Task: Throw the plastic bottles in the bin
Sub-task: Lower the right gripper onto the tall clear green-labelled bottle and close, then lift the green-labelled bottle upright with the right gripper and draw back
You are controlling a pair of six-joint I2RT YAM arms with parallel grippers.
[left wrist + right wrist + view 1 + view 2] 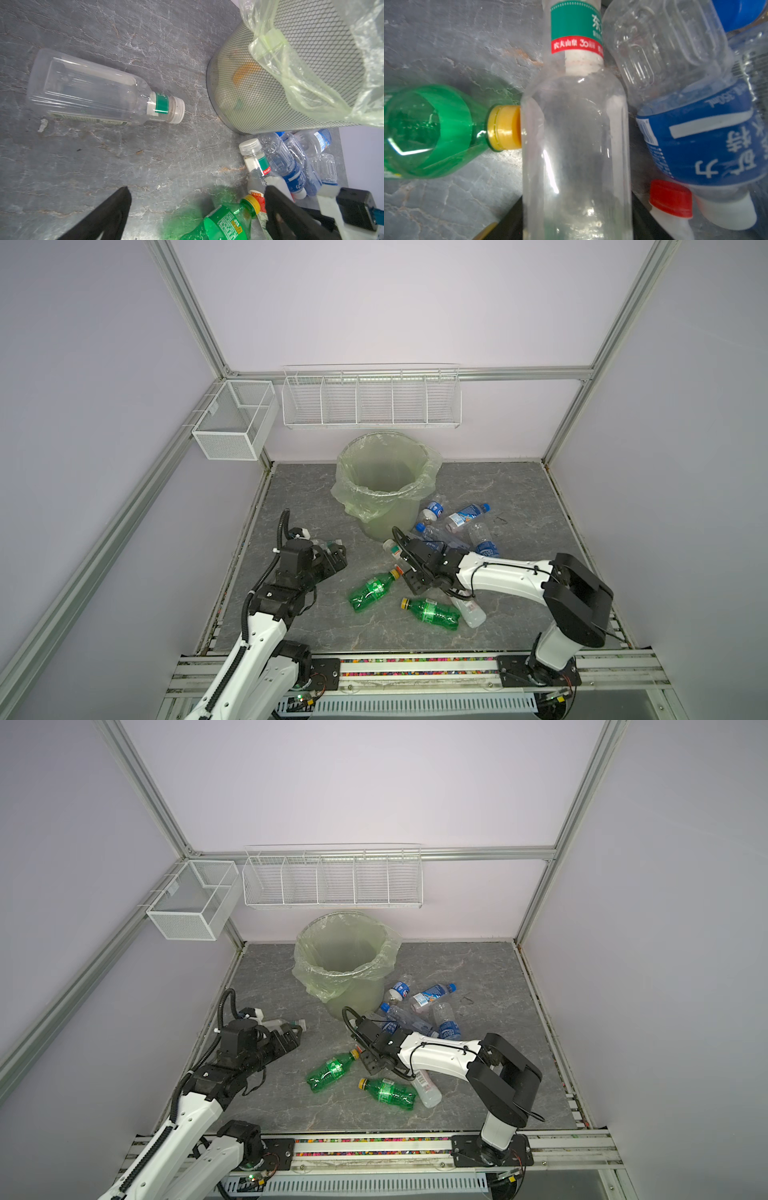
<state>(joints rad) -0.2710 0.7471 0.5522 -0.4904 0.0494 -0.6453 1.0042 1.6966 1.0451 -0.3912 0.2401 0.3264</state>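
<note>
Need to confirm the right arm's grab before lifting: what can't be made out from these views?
Whether the right gripper grips the clear bottle: right wrist view, the bottle fills the gap and the edge cuts off the fingers.
Its fingertips, both top views: lost in the dark wrist hardware.
What lies in the bin: left wrist view, only an orange shape blurred behind its mesh wall.

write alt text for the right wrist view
A clear bottle with a green neck label lies between the fingers of the right gripper. The yellow cap of a green bottle touches its side; a blue-labelled bottle lies opposite.
</note>
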